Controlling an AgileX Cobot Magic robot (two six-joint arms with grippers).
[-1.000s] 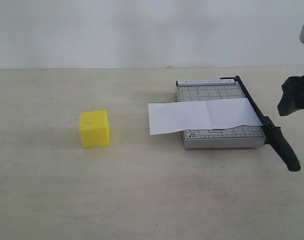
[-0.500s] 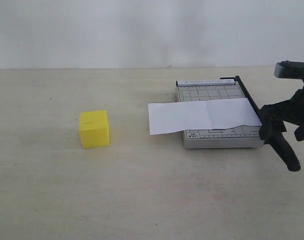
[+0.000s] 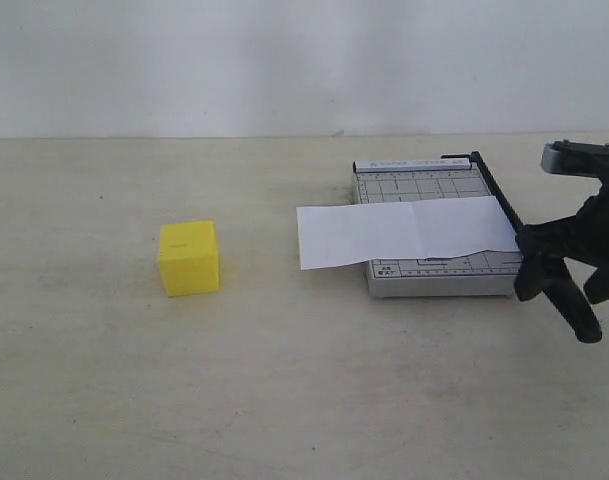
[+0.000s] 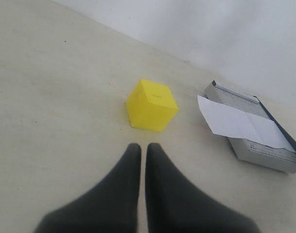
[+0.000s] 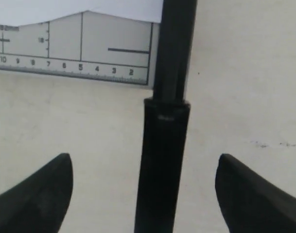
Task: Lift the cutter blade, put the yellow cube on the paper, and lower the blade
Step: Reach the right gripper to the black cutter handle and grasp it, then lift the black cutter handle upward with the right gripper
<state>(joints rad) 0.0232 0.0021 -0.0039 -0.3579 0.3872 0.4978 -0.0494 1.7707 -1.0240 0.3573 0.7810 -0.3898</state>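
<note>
The cutter blade (image 3: 504,215) lies flat along the right edge of the grey trimmer base (image 3: 439,276), its thick black handle (image 3: 572,298) sticking out toward the front. My right gripper (image 3: 567,282) is open and straddles that handle (image 5: 162,165), one finger on each side, not touching it. The paper (image 3: 404,232) lies across the base and overhangs it on the left. The yellow cube (image 3: 189,257) sits alone on the table left of the trimmer. My left gripper (image 4: 139,146) is shut and empty, a short way from the cube (image 4: 151,105); it is out of the exterior view.
A pale table (image 3: 284,400) carries everything, with a white wall (image 3: 284,60) behind it. The base's ruler markings (image 5: 65,65) show in the right wrist view.
My right gripper has come down from the upper right and now straddles the blade handle. The cube, paper and blade have not moved.
</note>
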